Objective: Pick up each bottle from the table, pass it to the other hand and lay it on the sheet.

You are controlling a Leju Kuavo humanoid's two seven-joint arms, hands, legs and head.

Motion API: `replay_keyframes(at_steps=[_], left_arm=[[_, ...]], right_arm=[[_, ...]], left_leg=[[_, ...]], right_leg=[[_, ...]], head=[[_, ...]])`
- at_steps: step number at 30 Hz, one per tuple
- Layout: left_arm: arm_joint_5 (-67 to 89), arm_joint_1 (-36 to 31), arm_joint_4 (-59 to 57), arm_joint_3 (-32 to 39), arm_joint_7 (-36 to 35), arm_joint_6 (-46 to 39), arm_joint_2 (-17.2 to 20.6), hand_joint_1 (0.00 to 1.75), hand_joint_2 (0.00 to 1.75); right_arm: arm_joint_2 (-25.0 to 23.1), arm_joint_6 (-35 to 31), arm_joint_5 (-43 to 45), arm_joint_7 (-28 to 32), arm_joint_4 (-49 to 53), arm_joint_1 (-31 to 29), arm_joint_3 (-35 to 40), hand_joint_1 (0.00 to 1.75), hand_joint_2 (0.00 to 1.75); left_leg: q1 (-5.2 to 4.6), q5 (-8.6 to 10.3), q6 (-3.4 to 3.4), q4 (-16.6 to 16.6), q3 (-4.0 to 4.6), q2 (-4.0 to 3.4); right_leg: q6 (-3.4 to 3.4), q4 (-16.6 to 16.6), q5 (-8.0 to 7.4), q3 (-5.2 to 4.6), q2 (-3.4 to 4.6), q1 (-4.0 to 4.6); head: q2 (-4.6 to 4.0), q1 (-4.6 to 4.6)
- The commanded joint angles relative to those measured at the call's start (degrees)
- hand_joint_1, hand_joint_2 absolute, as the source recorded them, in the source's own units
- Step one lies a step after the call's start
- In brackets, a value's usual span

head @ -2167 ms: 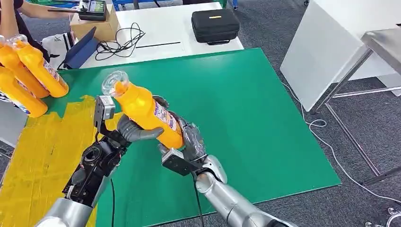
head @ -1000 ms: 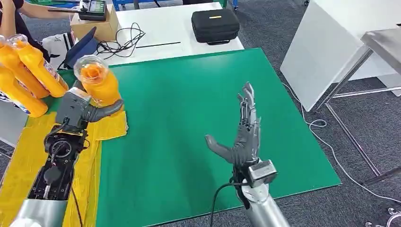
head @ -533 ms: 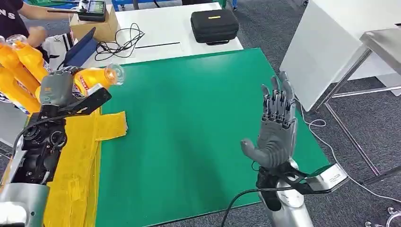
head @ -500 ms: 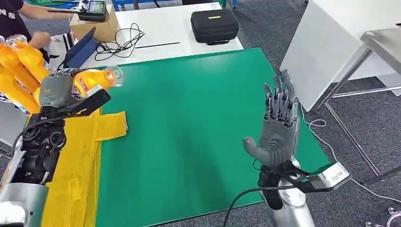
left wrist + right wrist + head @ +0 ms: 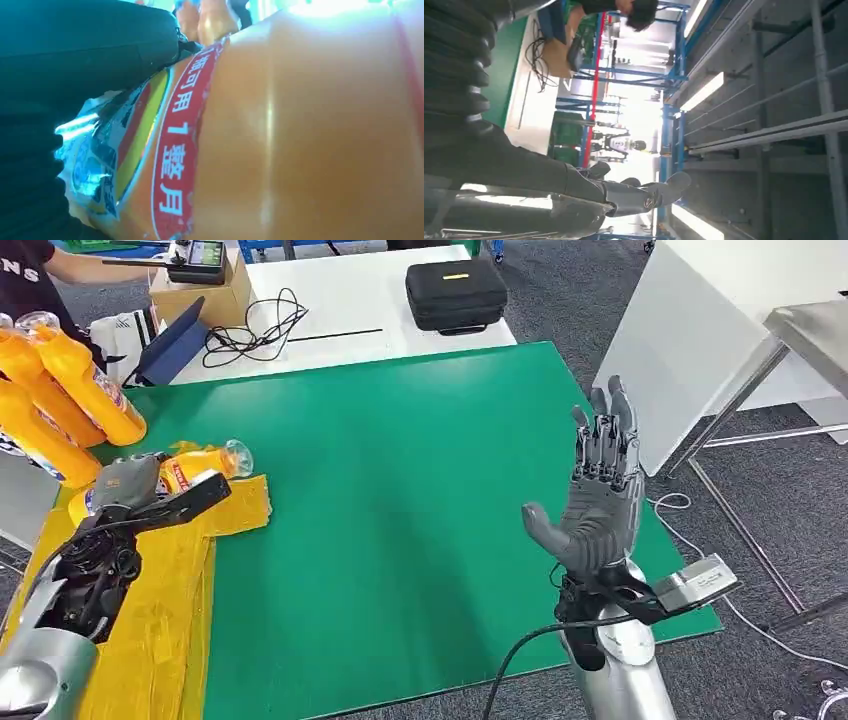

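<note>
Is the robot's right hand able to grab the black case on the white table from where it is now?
Probably not without a long stretch. The right hand is raised, open, over the green mat's near right edge, and the black case lies beyond the mat's far side. Nothing stands between them; distance is the problem.

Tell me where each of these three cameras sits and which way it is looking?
Head view: high on the body, looking down at the green table; both arms show, left hand, right hand.
Left wrist view: behind the left hand, pressed close to the orange bottle it holds.
Right wrist view: behind the raised right hand, looking across the room toward shelving.
Shared: the bottle appears in head and left wrist views.
</note>
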State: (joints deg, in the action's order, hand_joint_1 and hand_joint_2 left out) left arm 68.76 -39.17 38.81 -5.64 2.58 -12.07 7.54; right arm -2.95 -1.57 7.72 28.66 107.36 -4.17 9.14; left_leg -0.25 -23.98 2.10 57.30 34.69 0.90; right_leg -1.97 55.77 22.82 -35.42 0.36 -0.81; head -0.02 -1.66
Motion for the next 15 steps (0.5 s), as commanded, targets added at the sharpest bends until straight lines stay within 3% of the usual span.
replay_keyframes(at_steps=[1,10,11,12,15], left_arm=[[0.77,-3.79,-11.04,2.56,-0.64,-1.02,-1.01,1.75,1.75],[1.06,-3.85,-14.79,4.43,-0.43,-0.01,-2.27,1.75,1.75],[1.07,-3.82,-15.19,4.49,-0.16,0.14,-2.74,0.51,1.75],[1.14,-3.76,-15.34,4.49,-0.11,0.03,-2.94,0.0,1.75],[1.14,-3.83,-15.9,4.67,0.12,0.29,-3.52,0.0,1.75]], right_arm=[[0.43,-0.67,0.09,-1.4,-4.76,-2.7,-2.1,0.0,1.75],[0.28,-0.55,-0.64,-2.47,-6.49,-3.73,-1.95,0.0,1.75],[0.28,-0.7,-0.97,-2.67,-6.92,-3.98,-1.88,0.0,1.75],[0.28,-0.78,-1.11,-2.75,-7.08,-4.1,-1.87,0.0,1.75],[0.5,-0.93,-1.36,-2.98,-7.83,-4.54,-1.78,0.0,1.75]], left_leg=[[0.04,-0.05,-0.06,0.0,-0.13,-0.05],[0.1,-0.14,-0.11,0.05,-0.3,-0.06],[0.07,-0.09,-0.09,0.03,-0.21,-0.03],[0.07,-0.07,-0.07,0.02,-0.17,-0.01],[0.1,-0.14,-0.11,0.05,-0.28,-0.02]], right_leg=[[0.04,-0.03,0.04,0.14,-0.01,0.05],[0.07,-0.04,0.12,0.34,-0.05,0.12],[0.05,-0.03,0.08,0.24,-0.06,0.09],[0.04,-0.03,0.07,0.21,-0.06,0.08],[0.07,-0.03,0.12,0.34,-0.08,0.12]], head=[[0.0,0.0],[0.0,-0.02],[0.0,0.0],[0.0,-0.02],[0.0,0.0]])
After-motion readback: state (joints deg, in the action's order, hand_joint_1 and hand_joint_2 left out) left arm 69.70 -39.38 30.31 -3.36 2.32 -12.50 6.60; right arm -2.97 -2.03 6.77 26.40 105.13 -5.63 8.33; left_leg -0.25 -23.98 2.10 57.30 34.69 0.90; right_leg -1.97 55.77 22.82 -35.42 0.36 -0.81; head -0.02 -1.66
